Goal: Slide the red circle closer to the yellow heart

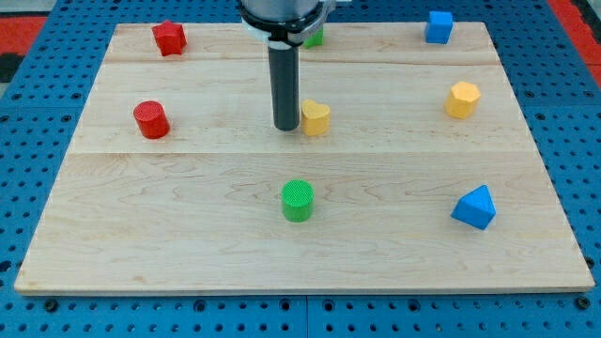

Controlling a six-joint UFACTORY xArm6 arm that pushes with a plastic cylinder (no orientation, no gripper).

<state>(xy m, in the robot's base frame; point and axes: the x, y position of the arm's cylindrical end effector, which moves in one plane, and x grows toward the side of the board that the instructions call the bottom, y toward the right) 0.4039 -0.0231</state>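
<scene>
The red circle (151, 120) stands on the wooden board at the view's left, at mid height. The yellow heart (316, 118) lies near the board's middle, well to the right of the red circle. My tip (285, 127) is at the end of the dark rod, right beside the yellow heart's left side, touching or nearly touching it. The tip is far from the red circle, on its right.
A red block (169, 38) sits at top left. A green block (314, 38) is half hidden behind the rod at the top. A blue cube (438, 26), yellow hexagon (462, 99), blue triangle (474, 207) and green cylinder (298, 201) lie around the wooden board (113, 244).
</scene>
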